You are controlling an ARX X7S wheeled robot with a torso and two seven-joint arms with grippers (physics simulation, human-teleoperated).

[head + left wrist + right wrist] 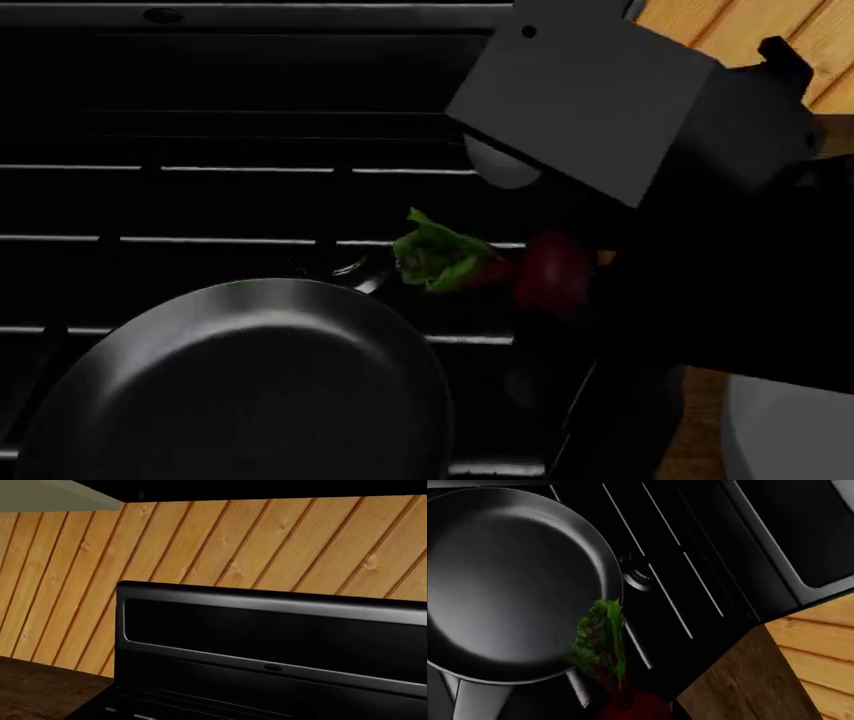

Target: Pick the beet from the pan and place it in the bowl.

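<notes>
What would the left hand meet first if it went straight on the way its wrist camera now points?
Probably the stove's black back panel, which fills the middle of the left wrist view, with the wooden plank wall behind and above it. Depth is unclear, and the hand itself is out of view, so its exact line is a guess.

From the head camera I see my right arm [601, 100] reaching in from about two o'clock, its grey boxy wrist housing tilted and angled down toward the centre. Below it the right pincer [567, 275] is dark and hard to read, but it is closed on the beet [554, 268], held clear above the stove. My left arm and pincer show in no view.
</notes>
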